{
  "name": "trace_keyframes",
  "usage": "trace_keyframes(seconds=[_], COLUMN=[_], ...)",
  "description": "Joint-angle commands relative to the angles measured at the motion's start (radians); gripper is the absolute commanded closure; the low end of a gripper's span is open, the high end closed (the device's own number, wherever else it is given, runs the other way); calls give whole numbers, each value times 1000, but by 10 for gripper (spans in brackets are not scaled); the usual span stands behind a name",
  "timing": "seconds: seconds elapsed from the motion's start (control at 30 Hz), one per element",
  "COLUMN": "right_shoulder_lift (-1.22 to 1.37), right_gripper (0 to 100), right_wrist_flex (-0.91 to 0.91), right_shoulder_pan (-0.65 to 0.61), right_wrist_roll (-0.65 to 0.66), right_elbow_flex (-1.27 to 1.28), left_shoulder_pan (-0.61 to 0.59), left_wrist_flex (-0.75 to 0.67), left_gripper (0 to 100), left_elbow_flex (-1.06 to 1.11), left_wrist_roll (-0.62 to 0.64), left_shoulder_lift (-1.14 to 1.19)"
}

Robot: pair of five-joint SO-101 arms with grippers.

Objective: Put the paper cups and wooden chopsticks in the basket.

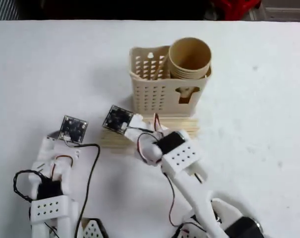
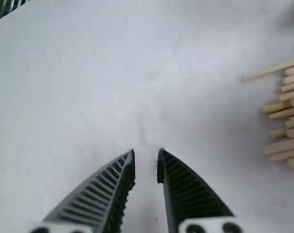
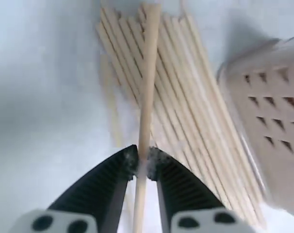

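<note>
Chopstick (image 3: 148, 73) is clamped in the right gripper (image 3: 143, 162) beside the basket (image 3: 263, 107); the left gripper (image 2: 146, 162) has its jaws slightly apart, empty.

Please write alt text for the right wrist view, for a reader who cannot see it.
The right pincer is closed on one wooden chopstick, which crosses at an angle over the pile of chopsticks on the white table. The perforated wall of the basket stands beside the pile.

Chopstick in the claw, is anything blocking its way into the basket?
Nothing visible does. The right gripper pinches one chopstick beside the basket, and the basket's compartment next to the cups is open at the top.
</note>
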Motion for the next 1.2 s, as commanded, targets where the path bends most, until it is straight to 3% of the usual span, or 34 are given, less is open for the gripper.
trace_keyframes(seconds=[0.0, 0.17, 0.3, 0.47, 0.63, 0.83, 1.17], right_shoulder_lift=[-107, -254, -317, -234, -65, 81, 183], right_gripper=[982, 982, 982, 982, 982, 981, 981], right_wrist_flex=[19, 31, 65, 13, -162, -460, -556], right_shoulder_pan=[10, 12, 28, 119, 185, 239, 278], right_wrist_roll=[-37, -75, -153, -338, -489, -522, -514], right_elbow_flex=[-6, -83, -328, -658, -781, -796, -789], left_shoulder_pan=[18, 18, 18, 18, 18, 18, 18], left_wrist_flex=[2, 2, 2, 2, 2, 2, 2], left_gripper=[903, 903, 903, 903, 904, 904, 904], left_elbow_flex=[-3, -3, -3, -3, -3, -3, -3], left_wrist_roll=[-6, -6, -6, -6, -6, -6, -6], left_shoulder_lift=[-15, -15, -15, -15, -15, -15, -15])
